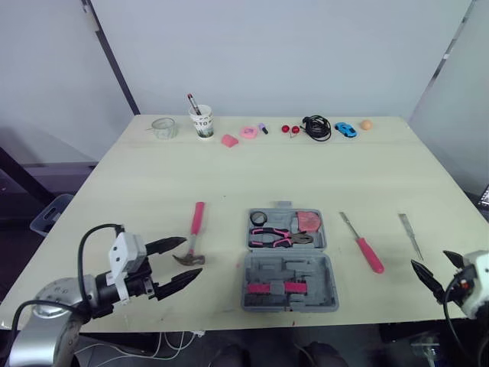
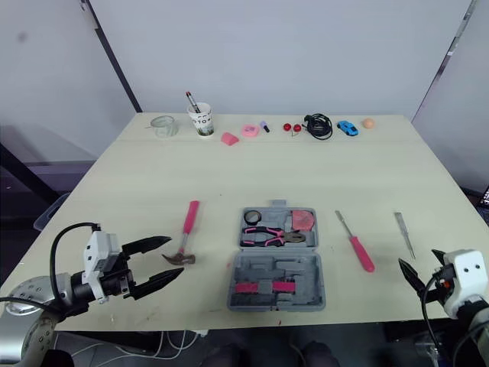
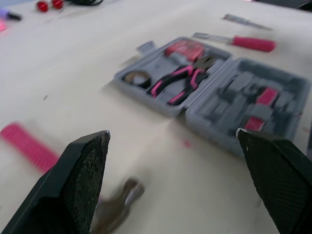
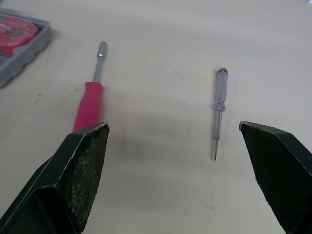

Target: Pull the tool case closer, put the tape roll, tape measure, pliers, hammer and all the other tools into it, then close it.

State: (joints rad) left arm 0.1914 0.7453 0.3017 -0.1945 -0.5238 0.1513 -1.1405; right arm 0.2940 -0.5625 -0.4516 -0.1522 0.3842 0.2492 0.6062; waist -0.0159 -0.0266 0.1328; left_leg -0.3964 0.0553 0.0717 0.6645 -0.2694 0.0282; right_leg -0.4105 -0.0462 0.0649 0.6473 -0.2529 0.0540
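Grey tool case [image 1: 306, 269], open at the counter's [image 1: 153, 176] 6 o'clock, holds pliers [image 1: 279, 238], tape roll [image 1: 259, 218] and tape measure [image 1: 309, 221]. Hammer [image 1: 195, 233] at its 9 o'clock and screwdriver [image 1: 365, 246] at 3 o'clock remain outside; left claw [image 1: 192, 257] and right claw [image 4: 173, 125] gape empty.

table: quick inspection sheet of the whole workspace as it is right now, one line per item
surface: pale wooden table
job's things: tool case open, holding tape roll, tape measure and pliers; hammer on the table left of it; screwdriver and clear tester to its right
clutter: glass, paper cup, toy car along the far edge
grippers: left gripper open by the hammer head; right gripper open, empty
cables: black cable coiled at the far edge
surroundings: white wall
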